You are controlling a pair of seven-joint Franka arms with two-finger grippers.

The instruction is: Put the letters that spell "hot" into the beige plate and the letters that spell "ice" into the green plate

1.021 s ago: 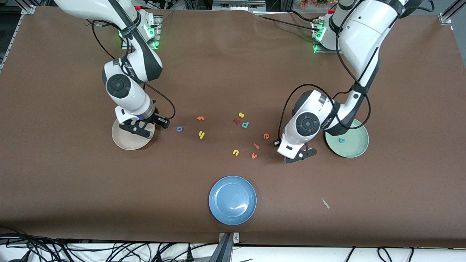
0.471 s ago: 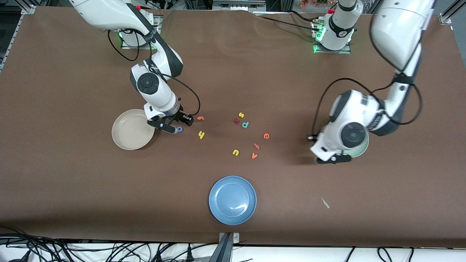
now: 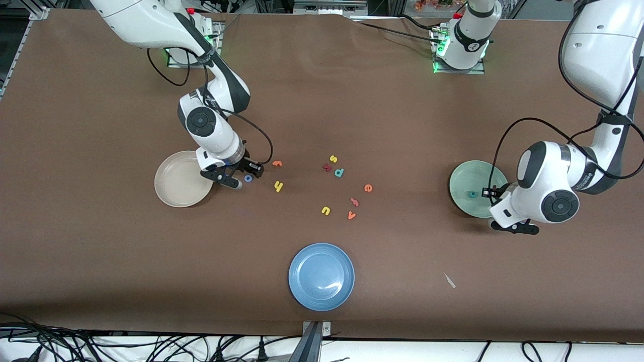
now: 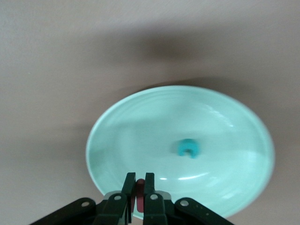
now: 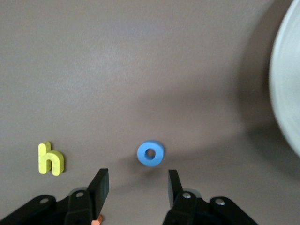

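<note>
Brown, matte covering is spreading over the whole worktop (image 3: 100, 261), and at the right arm's end the beige plate (image 3: 176, 193), a smooth round shallow dish, is lying with nothing in it. Just beside its rim the right claw (image 3: 236, 177) is hanging low with its fingers standing apart and gripping nothing, the blue o (image 3: 248, 178), a small foam ring, lying on the worktop just beyond its fingertips. The yellow h (image 3: 278, 186) is lying near it, a little nearer the front camera, and the orange t (image 3: 276, 163) a little farther. Toward the middle a loose scatter of foam letters is resting flat and apart: a yellow s (image 3: 333, 159), a teal d (image 3: 339, 172), the orange e (image 3: 368, 188), a yellow u (image 3: 325, 210) and an orange v (image 3: 351, 215). Nearest the front camera a glossy blue plate (image 3: 302, 281) is sitting by itself. At the left arm's end the green plate (image 3: 460, 181), pale mint and smooth, is holding the teal c (image 3: 472, 193) near its centre. The left claw (image 3: 514, 225) is hovering over that plate's rim with its fingers pinched tight on the dark red i (image 4: 139, 183), a short foam bar.
</note>
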